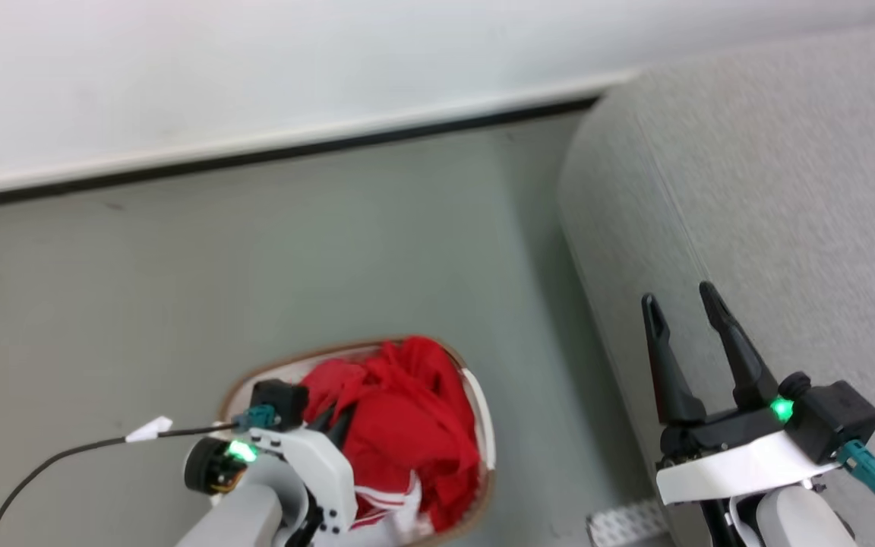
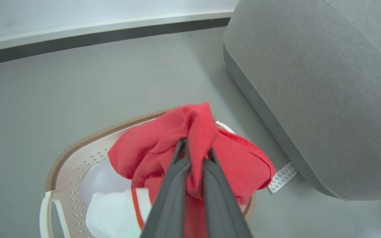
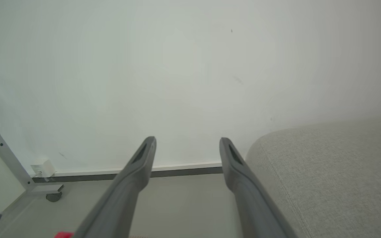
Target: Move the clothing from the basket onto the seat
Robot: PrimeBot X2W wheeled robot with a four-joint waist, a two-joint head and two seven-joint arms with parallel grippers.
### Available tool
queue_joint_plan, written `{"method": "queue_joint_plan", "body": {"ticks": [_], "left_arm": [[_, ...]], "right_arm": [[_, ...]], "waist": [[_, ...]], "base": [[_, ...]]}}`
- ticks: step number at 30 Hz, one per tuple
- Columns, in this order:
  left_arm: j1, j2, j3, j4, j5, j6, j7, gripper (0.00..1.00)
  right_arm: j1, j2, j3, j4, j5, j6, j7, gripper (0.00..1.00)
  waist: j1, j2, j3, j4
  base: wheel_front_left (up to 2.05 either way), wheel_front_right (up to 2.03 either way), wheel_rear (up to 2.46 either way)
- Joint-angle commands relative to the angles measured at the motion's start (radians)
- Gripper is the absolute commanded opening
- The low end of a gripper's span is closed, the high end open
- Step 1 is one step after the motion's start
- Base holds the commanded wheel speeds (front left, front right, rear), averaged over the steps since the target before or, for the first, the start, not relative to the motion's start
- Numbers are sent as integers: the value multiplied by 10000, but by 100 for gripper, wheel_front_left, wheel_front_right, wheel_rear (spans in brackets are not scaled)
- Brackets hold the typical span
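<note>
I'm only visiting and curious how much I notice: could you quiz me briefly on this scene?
1. True or false: the left hand is shut on red clothing.
2. Relative to the sofa, the basket stands: A) on it B) on the floor beside it C) under it.
3. Fill in: the right hand is ___ and holds nothing.
Key: 1 true; 2 B; 3 open.

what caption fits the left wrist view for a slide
Left end effector shut on a bunched bright red fabric garment over the oval white perforated plastic basket, grey woven-fabric sofa beside it
</note>
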Motion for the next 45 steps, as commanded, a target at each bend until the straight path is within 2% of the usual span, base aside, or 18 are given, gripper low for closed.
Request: {"method": "queue_joint_plan", "body": {"ticks": [1, 12, 23, 31, 35, 45], "left_arm": [[107, 116, 54, -187, -121, 17, -37, 0], [642, 346, 604, -2928, 252, 17, -30, 0], [339, 413, 1060, -5130, 379, 17, -33, 0], [134, 595, 1377, -6381, 118, 88, 54, 0], [125, 669, 1527, -6910, -70, 264, 243, 0], [168, 657, 1481, -7522, -133, 496, 537, 0]], "right_arm": [[136, -35, 2, 36, -39, -21, -2, 100], [571, -37, -114, 203, -108, -21, -2, 100], [951, -35, 51, 330, -2, -21, -2, 100], [1122, -37, 452, 439, -30, -21, -2, 100], [1203, -37, 589, 468, -38, -21, -2, 100], [1181, -34, 1136, 643, -76, -21, -2, 100]], "waist": [[1, 0, -531, 508], [1, 0, -1383, 1663], [1, 0, -2020, 2472], [1, 0, -2392, 2668], [1, 0, -2529, 2710], [1, 0, -2607, 2976]], "base": [[0, 0, 0], [0, 0, 0], [0, 0, 0], [0, 0, 0], [0, 0, 0], [0, 0, 0]]}}
